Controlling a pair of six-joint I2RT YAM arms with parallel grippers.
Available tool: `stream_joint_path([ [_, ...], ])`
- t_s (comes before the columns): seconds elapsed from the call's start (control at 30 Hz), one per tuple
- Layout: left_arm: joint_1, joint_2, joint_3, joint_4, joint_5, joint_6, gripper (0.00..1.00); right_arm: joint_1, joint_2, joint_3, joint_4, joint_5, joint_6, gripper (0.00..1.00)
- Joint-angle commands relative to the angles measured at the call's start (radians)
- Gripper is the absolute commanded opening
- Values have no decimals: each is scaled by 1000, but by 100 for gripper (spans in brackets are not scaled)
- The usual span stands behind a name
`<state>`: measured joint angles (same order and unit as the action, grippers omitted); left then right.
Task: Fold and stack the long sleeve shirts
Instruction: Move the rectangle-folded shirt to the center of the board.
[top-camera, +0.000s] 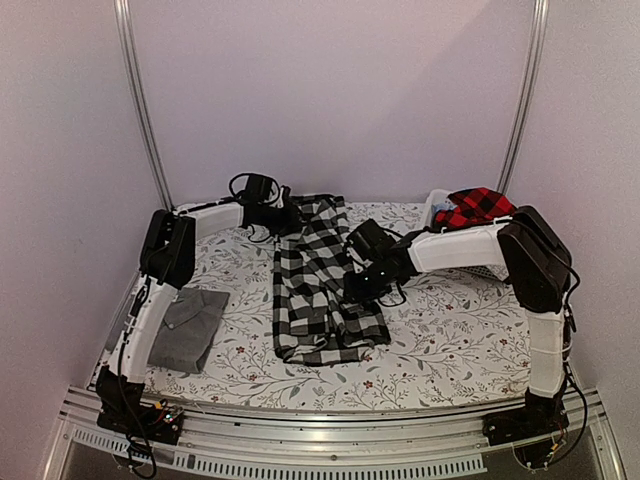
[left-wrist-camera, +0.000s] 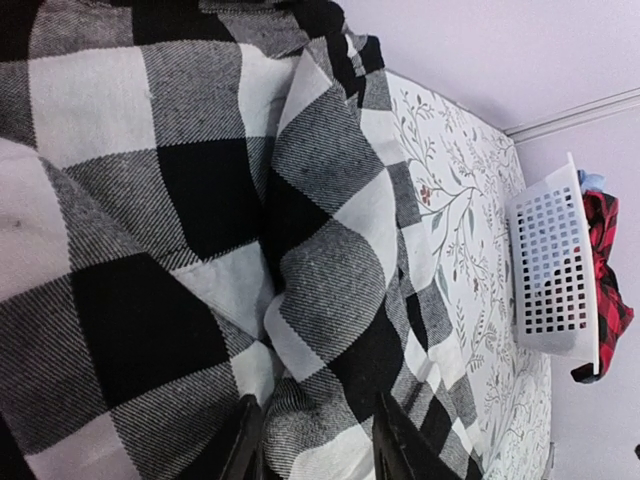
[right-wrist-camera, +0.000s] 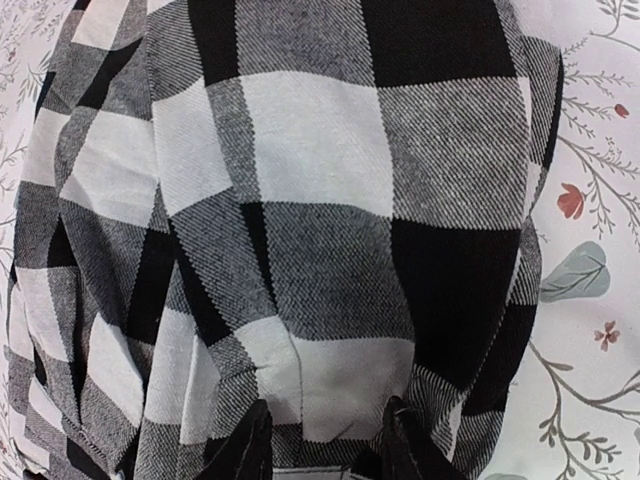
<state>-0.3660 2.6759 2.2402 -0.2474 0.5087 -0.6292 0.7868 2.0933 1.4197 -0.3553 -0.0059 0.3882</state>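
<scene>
The black-and-white check shirt (top-camera: 318, 285) under left jaws and right jaws alike; grey shirt (top-camera: 190, 325) apart, leftward

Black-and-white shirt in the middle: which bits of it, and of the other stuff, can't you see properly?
- Black-and-white shirt: in the top view, the right arm covers part of its right side.
- Red-and-black shirt: in the top view, mostly hidden inside the basket.
- Left gripper and right gripper: in the wrist views, the bottom edge cuts the fingers off, so it is unclear whether they pinch the cloth.
</scene>
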Motion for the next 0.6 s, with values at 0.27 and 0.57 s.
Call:
stream_joint_path([
  [0.27, 7, -233, -77, -14, -4, 56, 38, 115, -117, -12, -97, 91, 23, 37],
  [0.57, 9, -490, -414, 60, -19, 48, 38, 202, -83, -44, -152, 153, 35, 36],
])
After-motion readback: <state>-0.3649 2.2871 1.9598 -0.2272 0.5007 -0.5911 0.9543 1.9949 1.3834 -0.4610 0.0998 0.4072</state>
